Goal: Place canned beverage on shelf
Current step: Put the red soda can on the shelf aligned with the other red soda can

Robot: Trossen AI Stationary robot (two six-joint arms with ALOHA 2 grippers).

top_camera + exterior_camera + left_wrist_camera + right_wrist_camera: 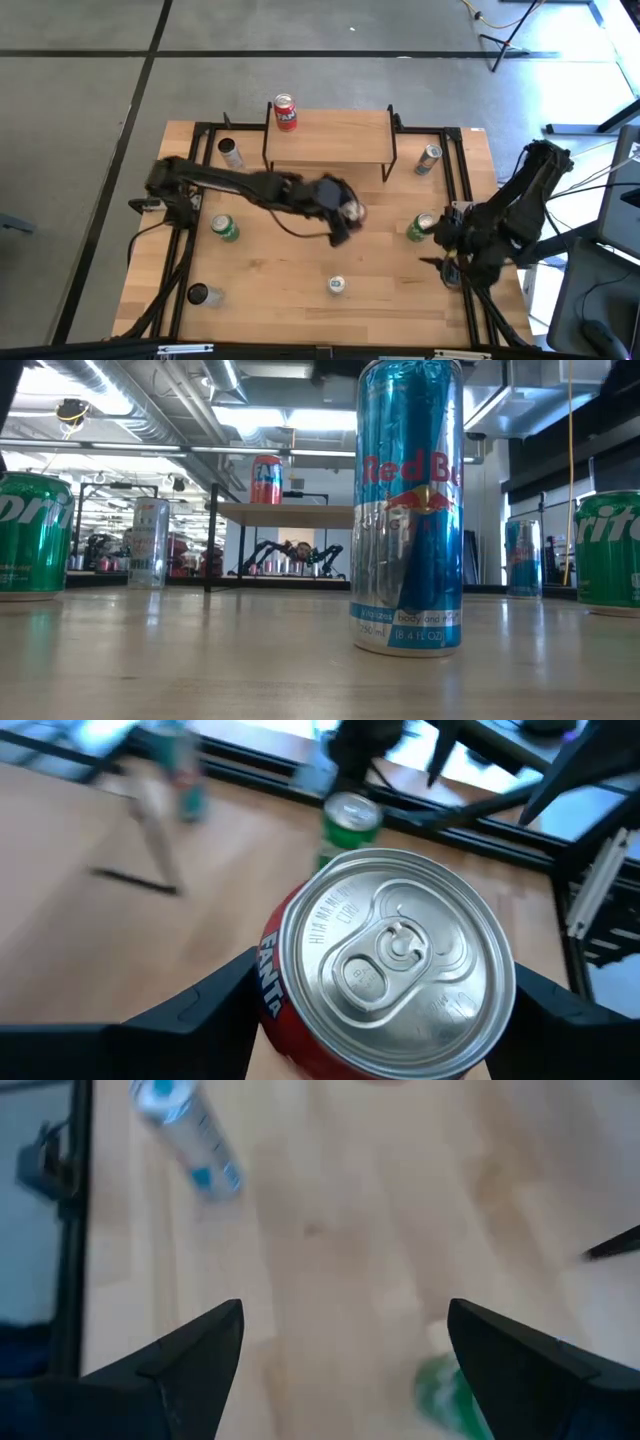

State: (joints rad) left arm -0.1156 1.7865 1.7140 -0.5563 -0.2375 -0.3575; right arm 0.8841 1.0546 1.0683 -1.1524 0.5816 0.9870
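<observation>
My left gripper (345, 215) is at the table's middle, in front of the shelf, shut on a red Fanta can (395, 960) with a silver top. The shelf (328, 135), a light wooden top on black legs, stands at the far middle. A red can (286, 112) stands upright on its left end and also shows in the low view (266, 480). My right gripper (447, 265) is open and empty (345, 1315) at the table's right, near a green can (422, 227). My left gripper pinches the Fanta can's side wall (275, 990), just below the top rim, between its two fingers (200, 1010), one on each side. The fingers slant down from the table's left. The can is tilted well over, its top leaning back toward the gripper. Its bottom is well off the table.
Upright cans stand around the table: a Red Bull can (337, 285) near the front, a green can (224, 228) and a dark one (198, 294) at the left, a silver one (231, 152) left of the shelf, and a blue-silver one (429, 158) right of it.
</observation>
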